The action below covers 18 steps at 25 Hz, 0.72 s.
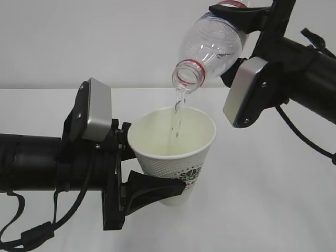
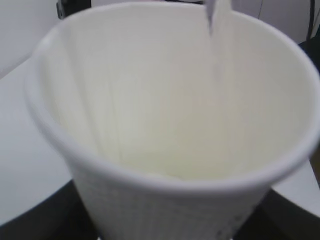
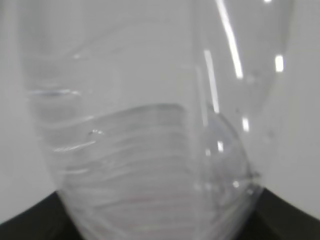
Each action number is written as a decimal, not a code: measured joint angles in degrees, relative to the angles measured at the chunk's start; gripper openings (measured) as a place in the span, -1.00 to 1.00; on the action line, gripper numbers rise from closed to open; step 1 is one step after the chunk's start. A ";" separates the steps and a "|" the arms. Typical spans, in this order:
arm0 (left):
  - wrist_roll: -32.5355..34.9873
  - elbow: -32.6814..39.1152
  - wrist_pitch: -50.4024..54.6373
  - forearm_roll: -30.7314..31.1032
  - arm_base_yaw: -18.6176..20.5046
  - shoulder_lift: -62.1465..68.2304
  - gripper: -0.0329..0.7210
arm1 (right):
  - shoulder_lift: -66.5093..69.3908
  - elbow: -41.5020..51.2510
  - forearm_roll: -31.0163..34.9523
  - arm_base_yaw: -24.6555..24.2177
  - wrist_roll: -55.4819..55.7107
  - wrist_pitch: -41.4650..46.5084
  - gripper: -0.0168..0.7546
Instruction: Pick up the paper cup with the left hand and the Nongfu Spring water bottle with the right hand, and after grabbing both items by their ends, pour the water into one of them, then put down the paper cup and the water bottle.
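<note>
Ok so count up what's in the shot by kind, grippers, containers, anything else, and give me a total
Black grippers with silver-grey plates: 2, left hand and right hand
White paper cup: 1
Clear ribbed plastic water bottle: 1
White table: 1
Total: 5

A plain white table (image 1: 283, 199) meets a pale wall (image 1: 79, 37) behind.

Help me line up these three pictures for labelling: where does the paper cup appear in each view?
Exterior view: the paper cup sits centre, low, gripped by the left claw.
Left wrist view: the cup fills the frame, seen from above its rim.
Right wrist view: not in it; only the bottle shows.
Shared landmark: the water stream falling into the cup, at top right in the left wrist view.
</note>
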 joint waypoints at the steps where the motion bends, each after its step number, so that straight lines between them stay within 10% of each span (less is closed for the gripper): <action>1: 0.00 0.00 -0.03 0.00 0.00 0.00 0.41 | 0.00 0.00 0.11 0.00 0.00 -0.13 0.26; 18: 0.00 0.00 -0.39 0.12 0.00 0.00 0.39 | 0.00 0.00 0.78 0.00 0.00 -1.56 0.26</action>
